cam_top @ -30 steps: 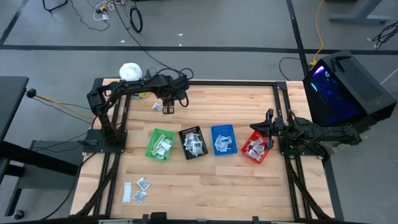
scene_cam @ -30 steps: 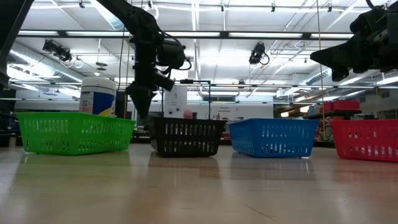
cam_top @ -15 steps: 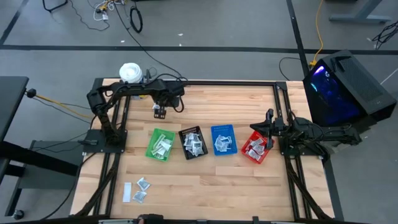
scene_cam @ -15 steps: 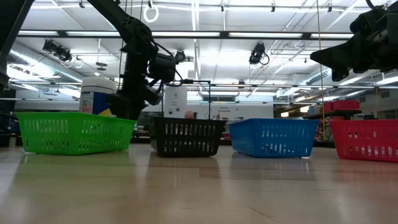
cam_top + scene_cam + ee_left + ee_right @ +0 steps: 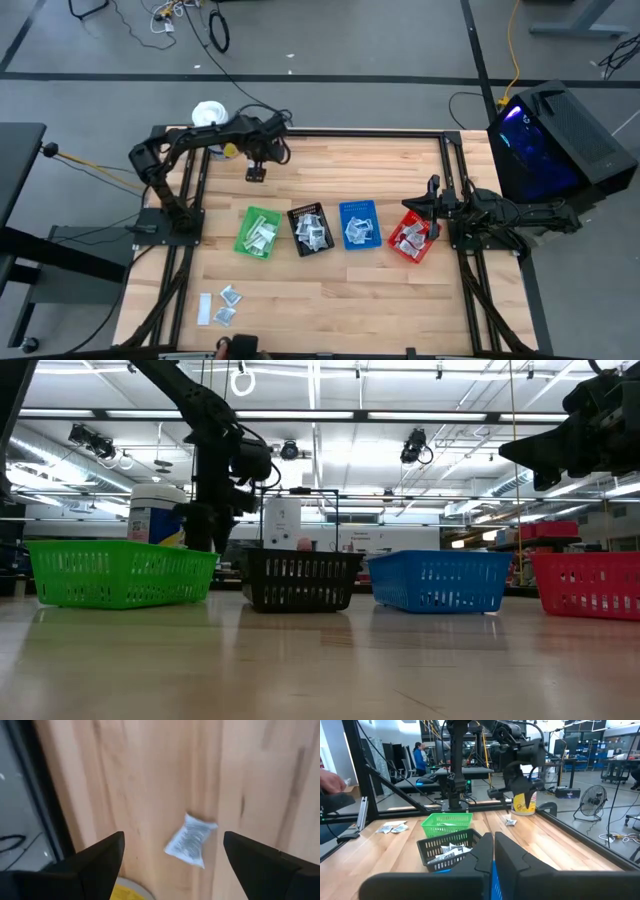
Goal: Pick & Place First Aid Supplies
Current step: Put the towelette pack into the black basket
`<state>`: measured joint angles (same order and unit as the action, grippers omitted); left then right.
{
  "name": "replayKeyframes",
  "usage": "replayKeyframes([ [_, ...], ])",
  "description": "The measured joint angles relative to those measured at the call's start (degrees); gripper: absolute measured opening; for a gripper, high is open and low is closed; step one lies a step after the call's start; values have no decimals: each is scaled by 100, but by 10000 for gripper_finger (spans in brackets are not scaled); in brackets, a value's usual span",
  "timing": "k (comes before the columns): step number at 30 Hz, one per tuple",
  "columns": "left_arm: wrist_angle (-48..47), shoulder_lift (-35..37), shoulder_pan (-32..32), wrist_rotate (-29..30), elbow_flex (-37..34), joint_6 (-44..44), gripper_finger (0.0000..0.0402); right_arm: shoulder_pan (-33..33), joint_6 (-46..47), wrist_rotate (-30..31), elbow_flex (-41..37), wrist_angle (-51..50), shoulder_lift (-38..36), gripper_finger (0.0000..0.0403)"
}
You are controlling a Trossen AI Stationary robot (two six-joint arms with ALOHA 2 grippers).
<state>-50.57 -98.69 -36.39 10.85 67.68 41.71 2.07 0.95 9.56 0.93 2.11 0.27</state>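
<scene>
One sachet (image 5: 191, 840) left at far edge; left gripper (image 5: 172, 857) just shifted over it, fingers spread, nothing held — grab next. Right gripper (image 5: 493, 851) clenched, parked by red bin (image 5: 411, 239).

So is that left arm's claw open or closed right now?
Open. The left gripper shows its two dark fingers spread wide apart, with a small white sachet lying on the table between them.

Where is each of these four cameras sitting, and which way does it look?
High: overhead, straight down; both arms, four bins.
Low: table height, level across; left arm behind the green bin.
Left wrist: on that arm, down past its open left pincer at a sachet.
Right wrist: across the table past the shut right pincer.
Shared: that sachet.
</scene>
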Motion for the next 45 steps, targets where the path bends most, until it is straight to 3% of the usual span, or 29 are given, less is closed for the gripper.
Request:
replayKeyframes([
  [13,642,622,-251,-253,-1168,639,348,1,0,1,-1,0,0,23],
  [24,628,515,-620,-1134,-1187,1010,348,2,0,0,0,0,0,23],
  [45,1145,-57,-761,-1153,-1185,1311,348,0,0,1,-2,0,1,23],
])
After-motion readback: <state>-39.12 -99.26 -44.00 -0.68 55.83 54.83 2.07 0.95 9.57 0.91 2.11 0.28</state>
